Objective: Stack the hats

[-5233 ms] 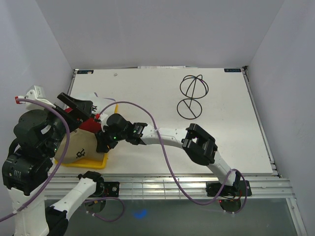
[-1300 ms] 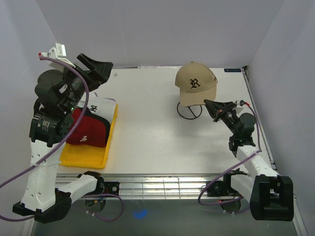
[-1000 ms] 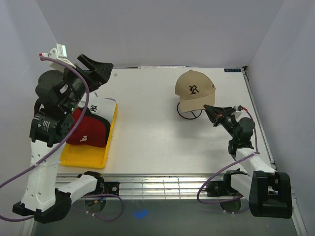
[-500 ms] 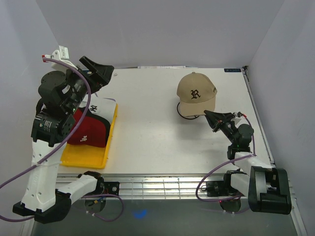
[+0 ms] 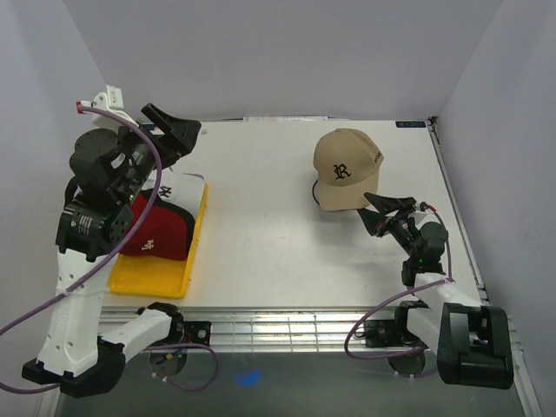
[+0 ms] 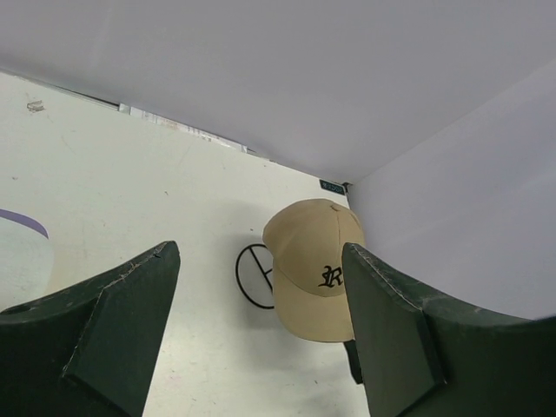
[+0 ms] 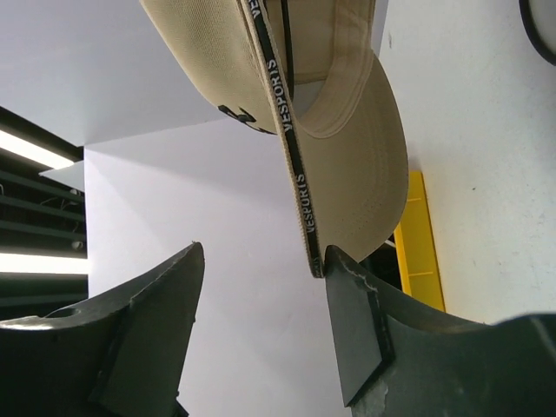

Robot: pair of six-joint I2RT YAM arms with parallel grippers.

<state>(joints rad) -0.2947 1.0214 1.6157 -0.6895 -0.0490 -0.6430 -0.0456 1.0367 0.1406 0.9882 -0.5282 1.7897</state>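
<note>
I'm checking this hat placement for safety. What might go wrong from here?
The tan cap sits tilted on the wire stand, its brim edge inside the open right gripper. Pulling back, a finger might catch the brim and drag the cap off. Left so tilted, it may also slide off unaided.

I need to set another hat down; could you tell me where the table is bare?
The middle of the table, between the yellow tray and the tan cap, is bare. Crowded: the tray, full of hats, and the right claw by the cap.
</note>
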